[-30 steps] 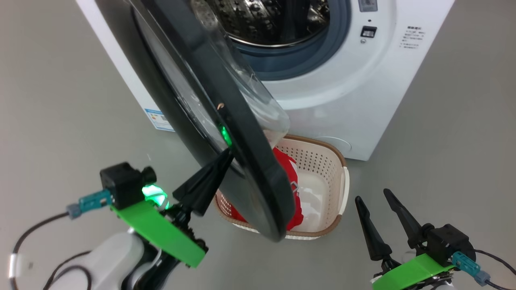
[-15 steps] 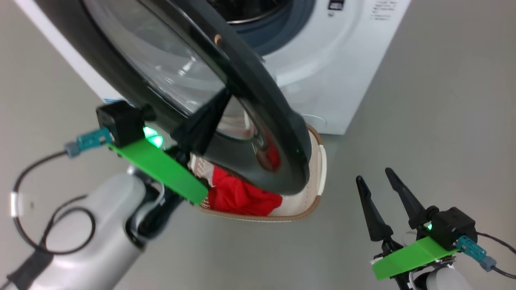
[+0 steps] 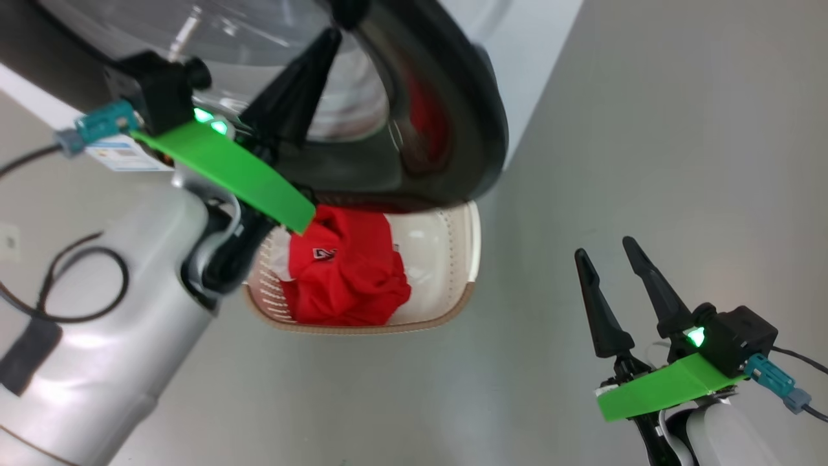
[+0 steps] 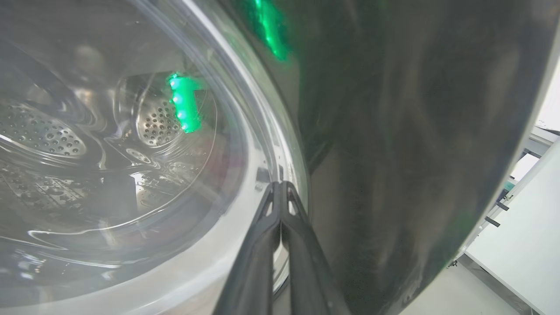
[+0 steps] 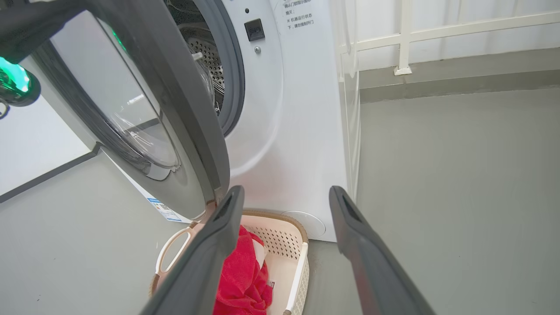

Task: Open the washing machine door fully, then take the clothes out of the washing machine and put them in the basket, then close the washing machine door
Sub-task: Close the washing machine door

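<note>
Closing step: left end effector (image 4: 280, 188), fingers pressed together, is bearing tip-first on the partly open washing machine door (image 3: 453, 129) above the basket (image 3: 462, 259) holding the clothes (image 3: 349, 272); right end effector (image 3: 605, 247) is hovering spread, near right; pushing on its black rim, not its slick glass, is looking wisest.

Left gripper (image 3: 326, 45) is pushing the washing machine door (image 3: 453, 129) further round toward the washing machine (image 5: 288, 131); head camera is turning along.
</note>
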Controlling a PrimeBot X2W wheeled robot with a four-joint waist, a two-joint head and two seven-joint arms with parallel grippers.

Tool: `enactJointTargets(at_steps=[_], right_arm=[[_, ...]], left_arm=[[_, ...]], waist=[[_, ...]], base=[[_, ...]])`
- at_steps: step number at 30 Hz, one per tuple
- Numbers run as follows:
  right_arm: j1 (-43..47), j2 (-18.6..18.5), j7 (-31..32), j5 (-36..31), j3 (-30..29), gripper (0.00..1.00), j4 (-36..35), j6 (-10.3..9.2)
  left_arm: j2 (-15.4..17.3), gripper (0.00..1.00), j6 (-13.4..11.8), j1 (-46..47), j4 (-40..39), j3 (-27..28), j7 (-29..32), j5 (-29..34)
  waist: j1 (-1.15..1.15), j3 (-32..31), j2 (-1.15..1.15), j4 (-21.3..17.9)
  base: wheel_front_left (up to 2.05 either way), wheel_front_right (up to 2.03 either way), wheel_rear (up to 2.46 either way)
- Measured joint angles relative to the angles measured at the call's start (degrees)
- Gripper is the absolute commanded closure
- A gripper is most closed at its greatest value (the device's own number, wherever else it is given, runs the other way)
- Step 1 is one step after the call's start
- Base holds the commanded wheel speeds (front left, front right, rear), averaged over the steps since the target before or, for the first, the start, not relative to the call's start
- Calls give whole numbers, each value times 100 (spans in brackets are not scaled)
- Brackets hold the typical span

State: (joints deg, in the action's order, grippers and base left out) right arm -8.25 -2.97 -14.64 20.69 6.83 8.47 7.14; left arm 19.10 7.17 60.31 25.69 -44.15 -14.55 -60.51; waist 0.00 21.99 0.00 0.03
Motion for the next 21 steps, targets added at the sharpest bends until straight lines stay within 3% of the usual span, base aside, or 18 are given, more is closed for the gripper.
enactJointTargets(at_steps=[12,21], right_arm=[[-139,1,0,87,53,0,-57,0],[-136,1,0,90,9,0,-52,0]], left_arm=[[-10,100,0,339,498,255,0,3],[-23,100,0,176,567,339,0,4]], waist=[[0,265,0,-353],[0,191,0,-325]], base=[[0,0,0],[0,0,0]])
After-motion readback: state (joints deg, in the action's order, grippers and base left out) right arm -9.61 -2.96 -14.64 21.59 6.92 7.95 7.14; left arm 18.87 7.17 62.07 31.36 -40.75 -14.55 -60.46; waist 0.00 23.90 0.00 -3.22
